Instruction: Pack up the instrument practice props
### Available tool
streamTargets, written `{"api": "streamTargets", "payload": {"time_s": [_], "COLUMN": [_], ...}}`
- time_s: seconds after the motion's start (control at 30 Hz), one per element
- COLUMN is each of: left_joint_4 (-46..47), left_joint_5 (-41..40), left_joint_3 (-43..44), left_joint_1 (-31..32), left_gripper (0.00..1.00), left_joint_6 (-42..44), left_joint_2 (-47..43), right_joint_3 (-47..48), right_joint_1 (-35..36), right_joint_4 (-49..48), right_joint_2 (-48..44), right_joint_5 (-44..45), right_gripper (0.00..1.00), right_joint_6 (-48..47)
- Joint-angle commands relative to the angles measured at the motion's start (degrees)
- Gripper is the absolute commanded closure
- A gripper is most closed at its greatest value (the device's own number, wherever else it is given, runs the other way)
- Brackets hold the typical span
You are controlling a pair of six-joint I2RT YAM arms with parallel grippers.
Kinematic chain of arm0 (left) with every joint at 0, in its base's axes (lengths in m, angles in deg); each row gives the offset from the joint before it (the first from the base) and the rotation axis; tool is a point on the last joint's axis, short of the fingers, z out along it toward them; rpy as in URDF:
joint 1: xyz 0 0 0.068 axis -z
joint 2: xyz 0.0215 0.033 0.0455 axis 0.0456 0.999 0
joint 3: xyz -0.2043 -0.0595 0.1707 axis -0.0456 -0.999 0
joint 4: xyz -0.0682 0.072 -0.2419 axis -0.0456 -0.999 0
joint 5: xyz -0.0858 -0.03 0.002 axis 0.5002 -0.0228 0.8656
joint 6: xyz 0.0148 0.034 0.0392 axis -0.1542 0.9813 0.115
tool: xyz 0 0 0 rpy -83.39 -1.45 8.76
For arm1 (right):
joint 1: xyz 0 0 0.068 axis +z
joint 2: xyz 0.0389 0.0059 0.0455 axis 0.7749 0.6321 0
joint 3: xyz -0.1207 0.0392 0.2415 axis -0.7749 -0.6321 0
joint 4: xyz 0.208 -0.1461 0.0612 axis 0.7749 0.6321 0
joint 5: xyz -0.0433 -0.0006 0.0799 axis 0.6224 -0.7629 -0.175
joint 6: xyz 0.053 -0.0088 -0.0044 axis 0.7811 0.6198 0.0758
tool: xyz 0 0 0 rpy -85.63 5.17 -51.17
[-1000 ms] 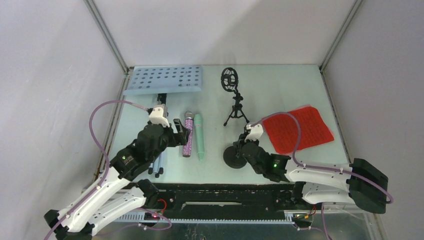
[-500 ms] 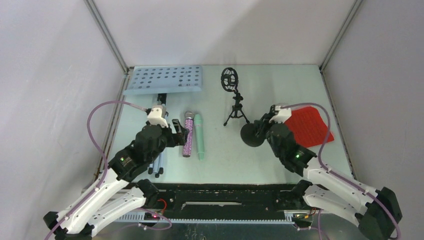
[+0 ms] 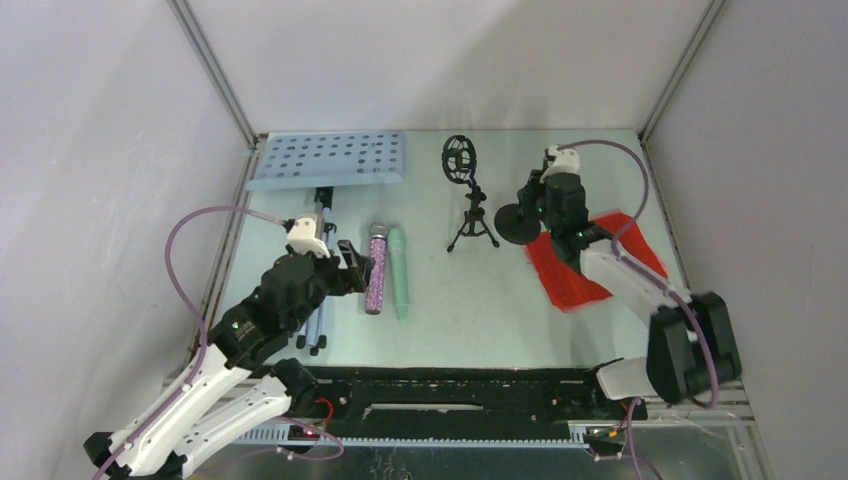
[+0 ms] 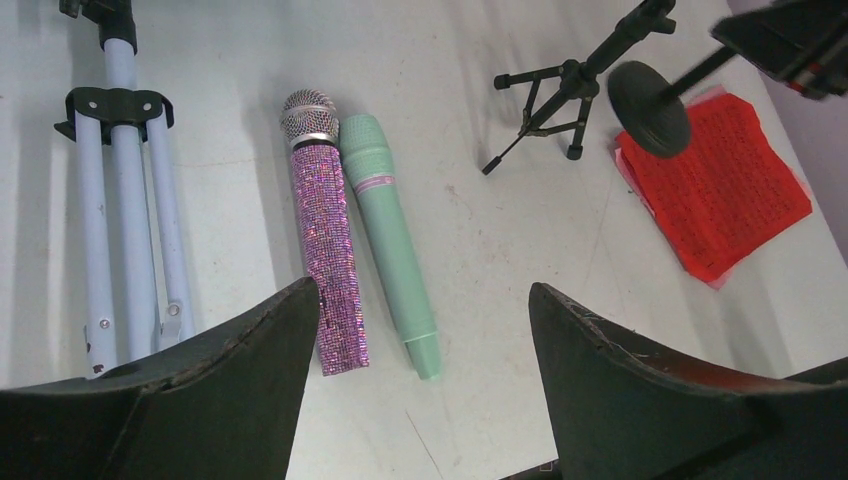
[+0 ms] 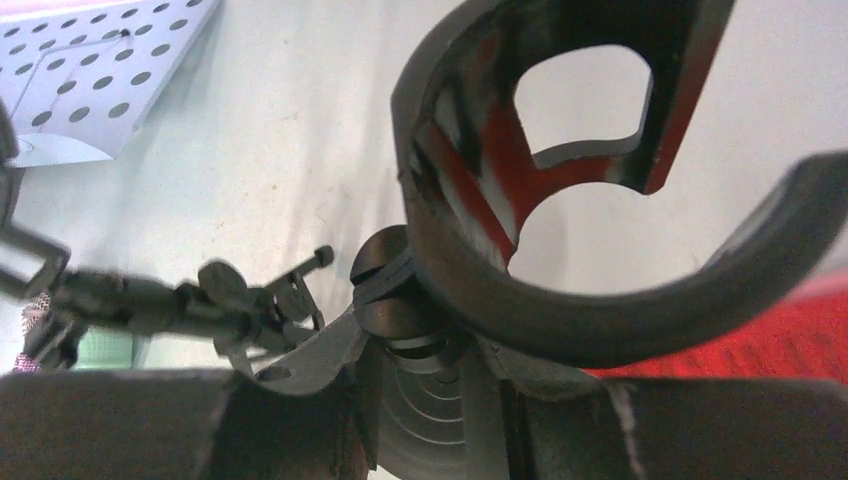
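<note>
My right gripper (image 3: 532,198) is shut on the stem of a black mic mount with a round base (image 3: 515,222), holding it tilted above the far edge of the red score sheets (image 3: 590,262). In the right wrist view its C-shaped clip (image 5: 600,260) rises past my fingers (image 5: 300,380). A second black mic mount (image 3: 470,215), a small tripod with a ring, stands just left. My left gripper (image 3: 352,262) hangs open beside the glittery purple microphone (image 3: 376,272) and the mint microphone (image 3: 399,272). The pale blue music desk (image 3: 328,158) stands at the back left, and the blue-grey tripod (image 3: 318,318) lies under my left arm.
White walls close the table on three sides, with metal posts at the back corners (image 3: 648,125). A black rail (image 3: 450,395) runs along the near edge between the arm bases.
My right arm has swung the round-base mic mount from the front middle of the table to the back right, over the red sheets. The left arm has barely moved.
</note>
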Motion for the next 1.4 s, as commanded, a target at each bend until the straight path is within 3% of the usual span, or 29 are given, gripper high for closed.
{"api": "streamTargets", "payload": {"time_s": [0.0, 0.2, 0.37, 0.47, 0.8, 0.87, 0.93, 1.2, 1.37], "left_joint_4": [1.0, 1.3, 1.3, 0.9, 0.0, -0.9, -1.8, -4.0, -5.3], "left_joint_5": [0.9, 1.4, 2.0, 1.7, 1.2, 0.5, 0.0, -2.5, -2.2], "left_joint_3": [-1.0, -1.6, -1.8, -1.8, -2.2, -2.1, -2.2, -2.6, -1.5], "left_joint_1": [-0.3, -0.4, -0.3, -0.4, -0.4, -0.3, -0.4, -0.4, -0.4], "left_gripper": [0.17, 0.17, 0.17, 0.17, 0.16, 0.16, 0.16, 0.12, 0.09], "left_joint_6": [1.5, 2.3, 2.3, 2.8, 3.0, 3.3, 3.5, 3.1, 4.2], "left_joint_2": [-0.4, -1.1, -2.0, -2.1, -3.0, -3.9, -4.9, -7.9, -8.2], "right_joint_3": [9.7, 16.8, 16.8, 16.8, 16.3, 14.5, 12.9, 4.9, -4.7], "right_joint_1": [-2.4, -2.8, -2.7, -2.7, -2.2, -2.0, -1.6, 0.6, 2.7], "right_joint_4": [-11.1, -13.1, -14.7, -15.3, -6.3, -6.3, -6.0, -3.6, -1.5], "right_joint_2": [9.0, 20.1, 24.6, 26.4, 24.3, 22.4, 20.4, 11.0, -2.0], "right_joint_5": [-8.6, -10.7, -5.0, -3.8, -3.3, -4.3, -4.8, -2.5, 0.9], "right_gripper": [1.00, 1.00, 1.00, 0.95, 0.39, 0.16, 0.01, 0.00, 0.00], "right_joint_6": [-4.5, -7.4, -9.6, -10.1, -7.2, -6.7, -6.1, -2.2, 1.2]}}
